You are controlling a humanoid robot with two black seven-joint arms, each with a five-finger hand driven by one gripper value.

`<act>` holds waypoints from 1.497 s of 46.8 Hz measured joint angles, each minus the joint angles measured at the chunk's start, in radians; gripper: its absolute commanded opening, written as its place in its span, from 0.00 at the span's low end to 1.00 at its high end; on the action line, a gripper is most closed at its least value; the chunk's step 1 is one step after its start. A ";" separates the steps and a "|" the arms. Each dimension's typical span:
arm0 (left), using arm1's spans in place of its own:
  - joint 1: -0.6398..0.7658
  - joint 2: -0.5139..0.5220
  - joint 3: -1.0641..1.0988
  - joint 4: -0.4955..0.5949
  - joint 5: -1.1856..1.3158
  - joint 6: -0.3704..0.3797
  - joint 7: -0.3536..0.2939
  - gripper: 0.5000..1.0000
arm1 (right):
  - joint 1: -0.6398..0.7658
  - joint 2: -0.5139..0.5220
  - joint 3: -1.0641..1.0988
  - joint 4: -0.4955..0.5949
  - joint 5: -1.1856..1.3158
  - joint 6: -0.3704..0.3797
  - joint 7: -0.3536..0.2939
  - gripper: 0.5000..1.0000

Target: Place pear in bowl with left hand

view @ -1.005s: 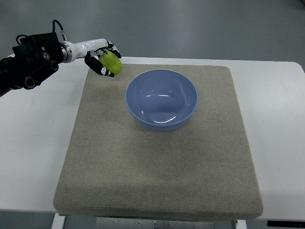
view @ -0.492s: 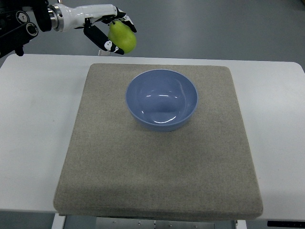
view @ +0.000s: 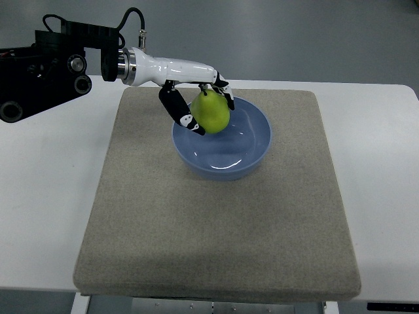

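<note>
A green pear (view: 210,112) is held in my left hand (view: 199,103), whose white and black fingers (view: 175,108) are curled around it. The hand and pear hang over the left part of the blue bowl (view: 252,156), above its rim. The bowl stands on a grey mat (view: 216,222) near the far middle. My left arm (view: 59,65) reaches in from the upper left. My right hand is out of view.
The mat lies on a white table (view: 46,190). The table's far edge runs just behind the bowl. Grey floor shows beyond it.
My left hand has carried the pear from above the mat's far left corner, up and to the right, then down over the bowl's left side.
</note>
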 measured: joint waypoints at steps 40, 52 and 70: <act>0.117 -0.151 0.002 0.156 -0.003 0.080 0.000 0.99 | 0.000 0.000 0.000 0.000 0.000 0.000 0.000 0.85; 0.098 -0.156 -0.012 0.175 -0.095 0.080 0.000 0.99 | 0.000 0.000 0.000 0.000 0.000 0.000 0.000 0.85; 0.055 -0.142 -0.104 0.241 -0.498 0.070 0.001 0.99 | 0.000 0.000 0.000 0.000 0.000 0.000 0.000 0.85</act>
